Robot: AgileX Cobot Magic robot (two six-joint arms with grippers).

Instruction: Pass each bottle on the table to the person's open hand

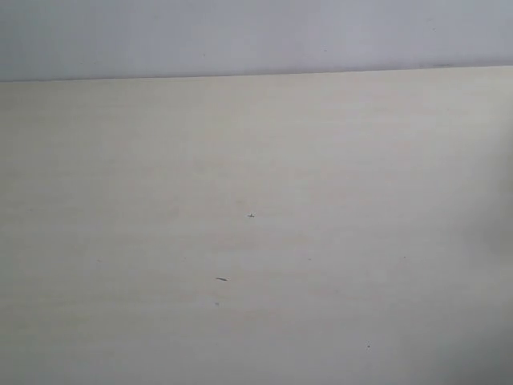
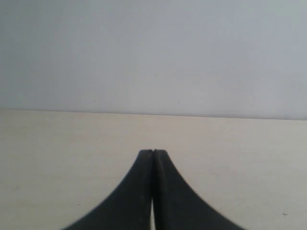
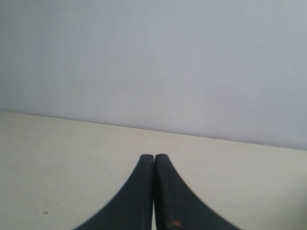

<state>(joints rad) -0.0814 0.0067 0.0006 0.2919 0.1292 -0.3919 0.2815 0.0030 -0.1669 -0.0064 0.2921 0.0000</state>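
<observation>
Table [image 1: 256,241] pale beige with dark specks, left fingers [image 2: 136,191] clenched; right fingers [image 3: 136,191] clenched

Pale beige table [image 1: 321,160] with faint grain and tiny dark specks, grey-white wall [image 1: 256,36], black left pincer [image 2: 153,152] and right pincer [image 3: 154,156].

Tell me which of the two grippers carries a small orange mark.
The right gripper: it bears an orange mark. The left gripper is plain black.

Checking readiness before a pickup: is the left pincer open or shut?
Shut. The left pincer shows only a thin seam between its two black sides, with nothing held there.
</observation>
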